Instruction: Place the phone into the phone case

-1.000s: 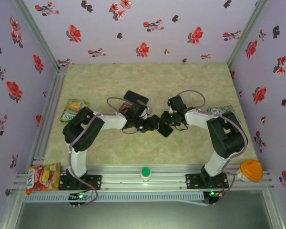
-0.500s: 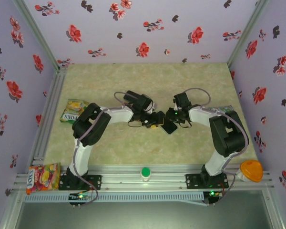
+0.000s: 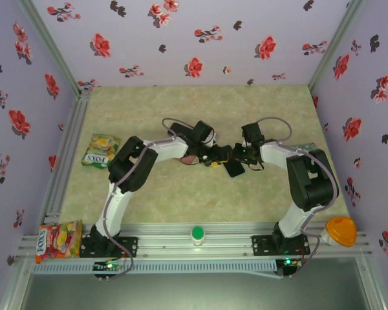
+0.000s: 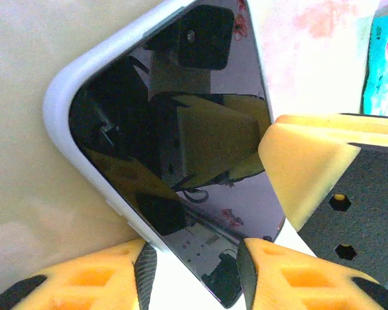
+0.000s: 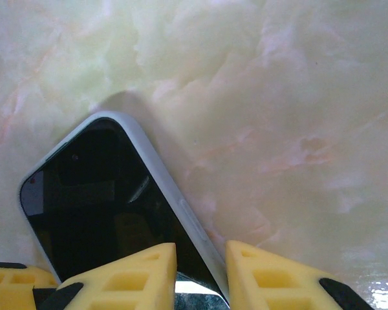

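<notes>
**Top external:** left gripper (image 3: pixel 210 157) meets right gripper (image 3: pixel 227 158) mid-way across the beige marbled table (image 3: pixel 149 110), at the glossy black phone (image 3: pixel 233 170).

**Left wrist:** phone sits inside the pale rounded plastic phone case (image 4: pixel 58 103); left fingers (image 4: pixel 116 278) straddle its corner.

**Right wrist:** right fingers (image 5: pixel 136 271) clamp the cased edge.

**Judgement:** insertion looks largely done; final seating remains.

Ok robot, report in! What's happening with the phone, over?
Left gripper part open around phone. Right gripper shut on it. Phone sits inside pale case. Candy bag well aside, over.
</notes>
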